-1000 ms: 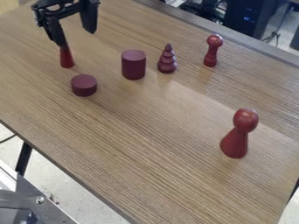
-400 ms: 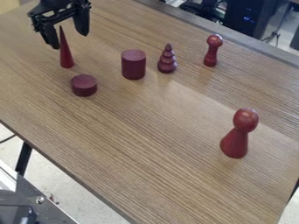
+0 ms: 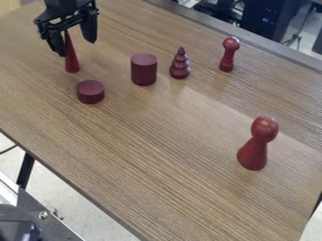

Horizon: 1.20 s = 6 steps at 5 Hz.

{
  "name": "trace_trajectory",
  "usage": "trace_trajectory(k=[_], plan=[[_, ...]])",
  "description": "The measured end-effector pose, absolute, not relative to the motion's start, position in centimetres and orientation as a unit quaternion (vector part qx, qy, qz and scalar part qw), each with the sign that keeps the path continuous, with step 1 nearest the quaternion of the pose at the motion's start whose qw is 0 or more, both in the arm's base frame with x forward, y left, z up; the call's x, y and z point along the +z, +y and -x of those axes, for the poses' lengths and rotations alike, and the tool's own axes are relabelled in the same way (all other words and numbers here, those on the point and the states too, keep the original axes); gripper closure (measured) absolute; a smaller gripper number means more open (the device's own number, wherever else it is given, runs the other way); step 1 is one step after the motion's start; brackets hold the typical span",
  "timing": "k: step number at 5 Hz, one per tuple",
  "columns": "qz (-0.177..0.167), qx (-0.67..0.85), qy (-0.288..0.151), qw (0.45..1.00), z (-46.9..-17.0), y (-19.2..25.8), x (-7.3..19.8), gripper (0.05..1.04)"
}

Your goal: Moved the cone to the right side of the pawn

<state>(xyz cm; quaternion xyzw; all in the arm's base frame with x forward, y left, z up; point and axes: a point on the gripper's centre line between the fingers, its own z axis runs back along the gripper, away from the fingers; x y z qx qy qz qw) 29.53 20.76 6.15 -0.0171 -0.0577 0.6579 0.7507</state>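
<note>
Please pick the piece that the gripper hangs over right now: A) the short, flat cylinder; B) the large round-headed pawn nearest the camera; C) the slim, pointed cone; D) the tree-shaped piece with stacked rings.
C, because the gripper hangs over the upright cone, whose upper part shows between its parted fingers.

On the wooden table (image 3: 151, 141), the black gripper (image 3: 76, 46) is at the upper left with its fingers apart by the upright red cone (image 3: 72, 62), and there stand also a low disc (image 3: 91, 92), a taller cylinder (image 3: 144, 69), a ringed tree (image 3: 180, 69), a small pawn (image 3: 228, 56) and, at lower right, a larger pawn (image 3: 254, 151).
</note>
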Motion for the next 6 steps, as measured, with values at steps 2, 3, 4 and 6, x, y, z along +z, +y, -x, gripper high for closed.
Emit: trace_trajectory(k=[2,3,4,6], plan=[[0.029,0.669,-0.068,0.74,-30.0,21.3,5.7,0.667],[0.03,0.668,-0.071,0.741,-30.1,21.4,5.7,0.871],[0.038,0.657,-0.071,0.75,-30.2,21.3,5.8,0.894],[-0.001,0.491,-0.087,0.867,-32.9,13.4,10.7,0.896]])
